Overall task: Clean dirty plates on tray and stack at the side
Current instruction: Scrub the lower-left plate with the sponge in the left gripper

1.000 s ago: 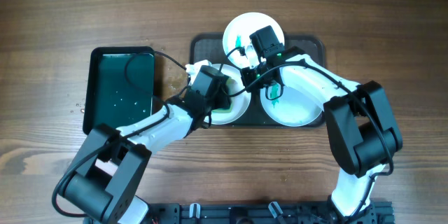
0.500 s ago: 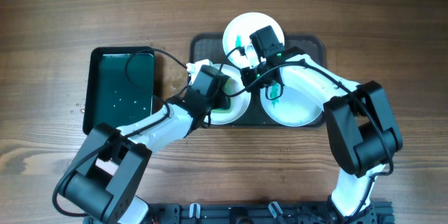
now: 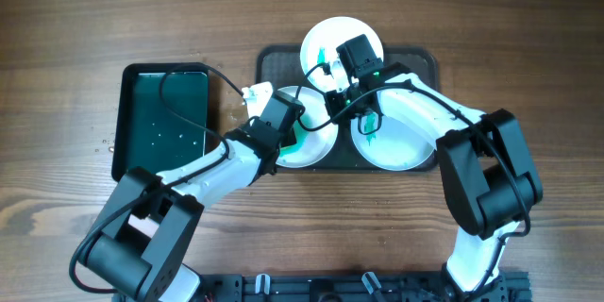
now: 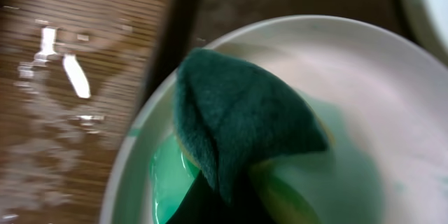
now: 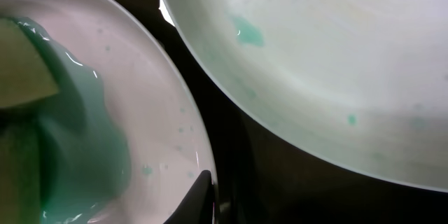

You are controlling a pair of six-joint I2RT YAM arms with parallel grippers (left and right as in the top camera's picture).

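The dark grey tray (image 3: 425,61) carries three plates: a white one (image 3: 326,38) at the back, a white one (image 3: 316,146) at front left and a white one (image 3: 396,146) at front right. My left gripper (image 3: 291,132) is shut on a dark green and yellow sponge (image 4: 238,119) over the front left plate (image 4: 364,84), where teal liquid (image 4: 171,175) pools. My right gripper (image 3: 332,104) is shut on that plate's right rim (image 5: 199,147), one finger (image 5: 201,194) lying on the inside. Another plate's speckled rim (image 5: 315,63) fills the upper right of the right wrist view.
A smaller black tray with green inside (image 3: 160,118) stands on the wooden table left of the grey tray. Water drops (image 4: 66,77) shine on the wood between the two trays. Both arms cross over the table's front half.
My left gripper has closed on the sponge and shifted slightly left, uncovering more teal liquid on the plate. The right arm has stayed put.
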